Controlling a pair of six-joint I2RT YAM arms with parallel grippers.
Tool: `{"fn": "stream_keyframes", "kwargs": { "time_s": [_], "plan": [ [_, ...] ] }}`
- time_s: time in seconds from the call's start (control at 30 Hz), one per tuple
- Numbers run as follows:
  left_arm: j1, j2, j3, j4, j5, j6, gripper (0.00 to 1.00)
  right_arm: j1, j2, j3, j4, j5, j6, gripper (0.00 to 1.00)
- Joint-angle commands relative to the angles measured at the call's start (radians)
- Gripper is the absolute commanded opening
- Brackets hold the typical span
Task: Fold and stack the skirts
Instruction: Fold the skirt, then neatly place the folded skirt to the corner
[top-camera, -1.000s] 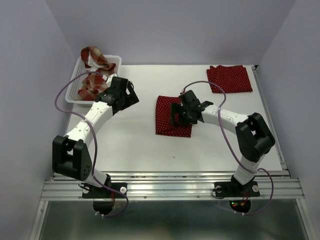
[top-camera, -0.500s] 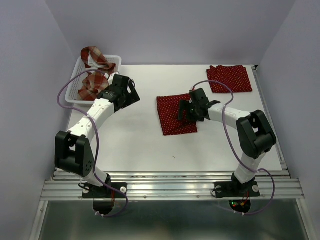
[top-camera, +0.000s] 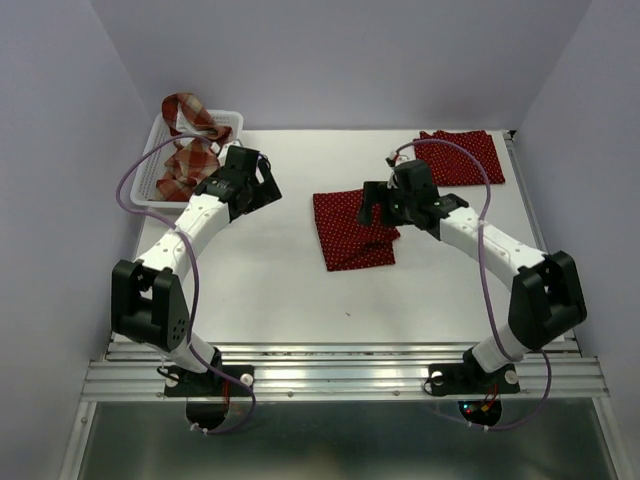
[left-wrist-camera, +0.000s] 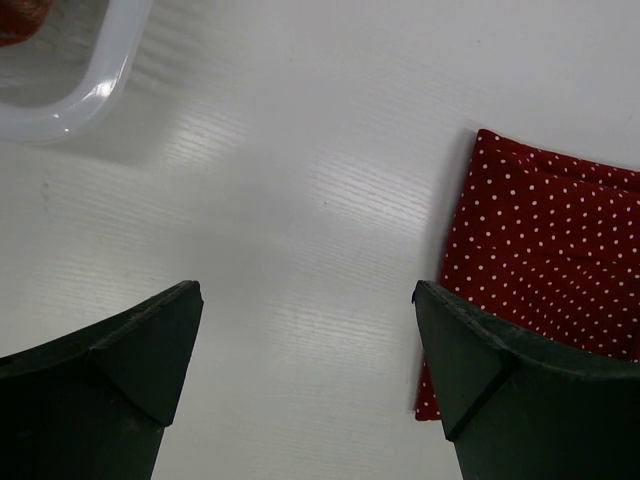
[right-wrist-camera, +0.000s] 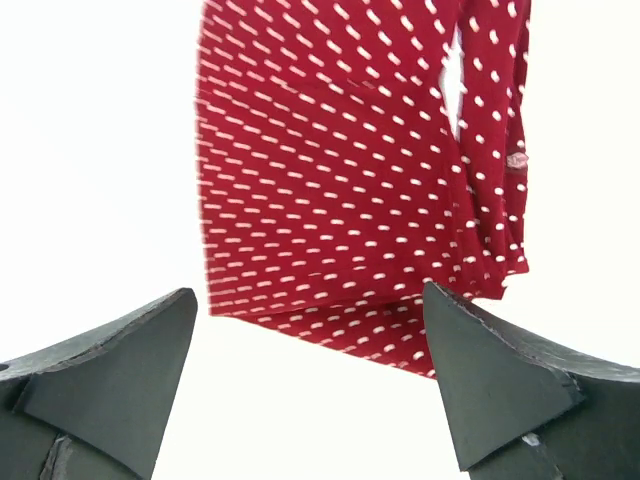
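Observation:
A folded dark red polka-dot skirt (top-camera: 352, 233) lies flat at the table's middle. My right gripper (top-camera: 377, 206) is open and empty just above its far right edge; in the right wrist view (right-wrist-camera: 309, 292) the skirt (right-wrist-camera: 350, 180) lies ahead of the spread jaws. A second folded polka-dot skirt (top-camera: 462, 158) lies at the back right. The plaid skirt (top-camera: 186, 150) is bunched in the white basket (top-camera: 152, 140). My left gripper (top-camera: 262, 188) is open and empty over bare table, left of the middle skirt (left-wrist-camera: 555, 270), as its wrist view (left-wrist-camera: 306, 292) shows.
The white lattice basket stands at the back left corner; its rim (left-wrist-camera: 95, 90) shows in the left wrist view. Purple walls close in the table on three sides. The right arm's cable loops over the back right skirt.
My right gripper has drawn back and up off the middle skirt, now open. The skirt has turned slightly and settled flat. The left arm has barely moved.

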Motion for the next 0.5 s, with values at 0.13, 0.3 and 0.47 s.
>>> {"fn": "stream_keyframes", "kwargs": {
  "time_s": [0.13,0.3,0.47],
  "plan": [
    [0.005,0.016,0.067,0.003,0.008,0.042,0.99,0.043,-0.108,-0.095,0.018,-0.122,0.095,1.0],
    [0.005,0.015,0.064,0.002,0.004,0.062,0.99,0.129,-0.129,-0.211,0.062,-0.115,0.091,1.0],
    [0.005,0.021,0.058,0.008,0.004,0.067,0.99,0.149,-0.094,-0.274,0.152,-0.111,0.126,1.0]
  ]
}}
